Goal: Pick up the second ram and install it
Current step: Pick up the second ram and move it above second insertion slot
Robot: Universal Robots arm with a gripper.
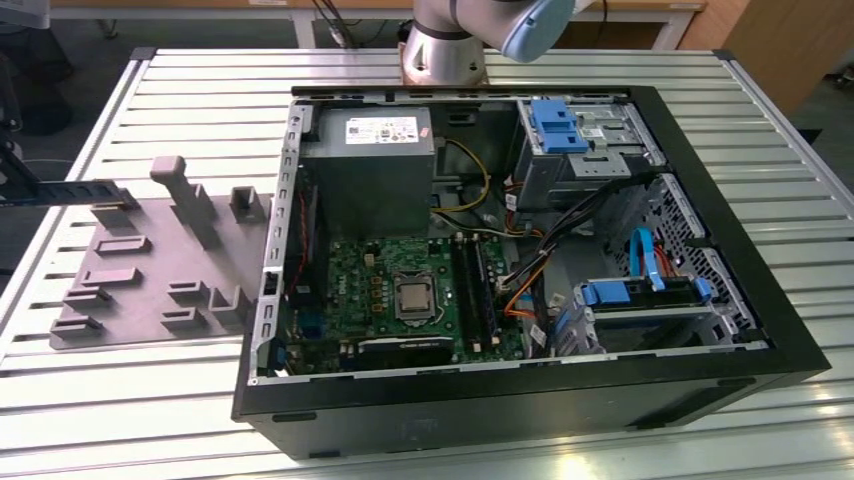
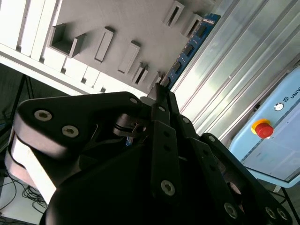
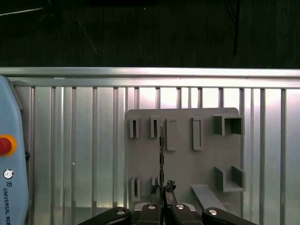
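My gripper (image 3: 163, 187) is shut on the second ram (image 3: 161, 150), a thin stick seen edge-on, held over the grey fixture plate (image 3: 183, 164). In the second wrist view the black fingers (image 2: 161, 101) clamp one end of the blue-green ram (image 2: 190, 47), which runs out along the plate's (image 2: 117, 28) edge. In the exterior view the ram (image 1: 80, 188) reaches in as a dark bar from the left edge, above the plate (image 1: 134, 270). The open computer case (image 1: 534, 400) lies to the right, with the motherboard's black slots (image 1: 475, 290) beside the processor socket.
The slatted metal table (image 1: 160, 400) carries plate and case. Inside the case are a grey power supply (image 1: 367, 165), blue drive brackets (image 1: 554, 125) and loose cables (image 1: 534, 270). A light-blue pendant with a red button (image 3: 5, 145) sits beside the plate. The arm's base (image 1: 441, 50) stands behind the case.
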